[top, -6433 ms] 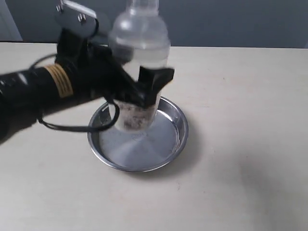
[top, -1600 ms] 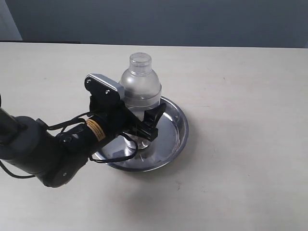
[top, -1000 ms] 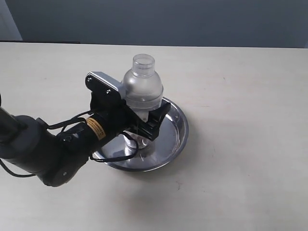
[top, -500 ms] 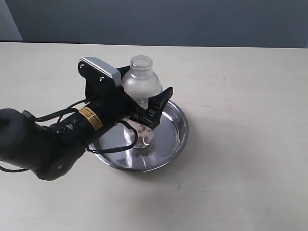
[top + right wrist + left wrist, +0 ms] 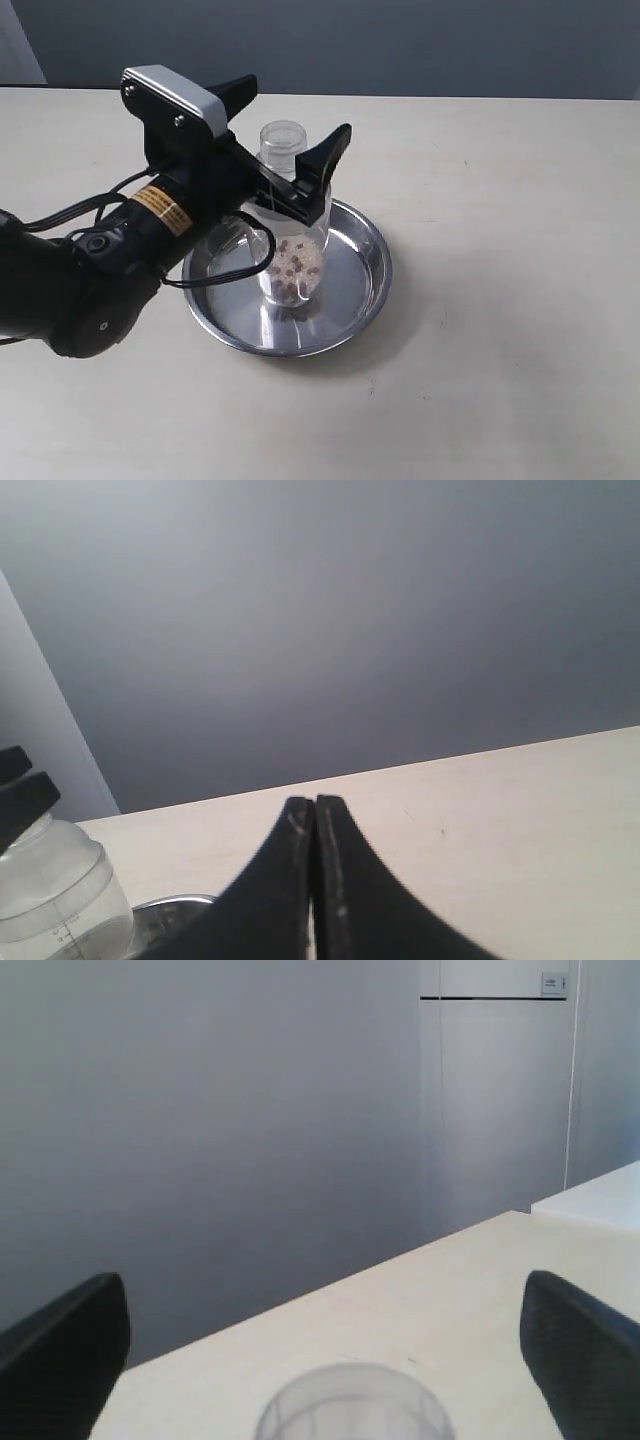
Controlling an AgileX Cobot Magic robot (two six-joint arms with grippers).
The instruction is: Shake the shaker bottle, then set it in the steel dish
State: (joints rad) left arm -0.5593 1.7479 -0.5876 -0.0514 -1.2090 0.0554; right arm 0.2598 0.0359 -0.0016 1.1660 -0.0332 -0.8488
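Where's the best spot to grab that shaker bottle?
Grab the shaker bottle round its body, below the domed shoulder, coming sideways from the left, where the open left gripper is. It stands upright in the steel dish, whose low rim leaves the body reachable; the dome would probably slip.

Shaker bottle (image 5: 290, 265) stands upright in steel dish (image 5: 370, 255), approx. centre, w/ brown granules in its lower part. Left gripper (image 5: 297, 108) is over it from the left side, jaws wide apart, one finger either side of the cap (image 5: 282, 137); contact w/ bottle can't be told. Dish sits on beige table (image 5: 500, 300), left of centre.
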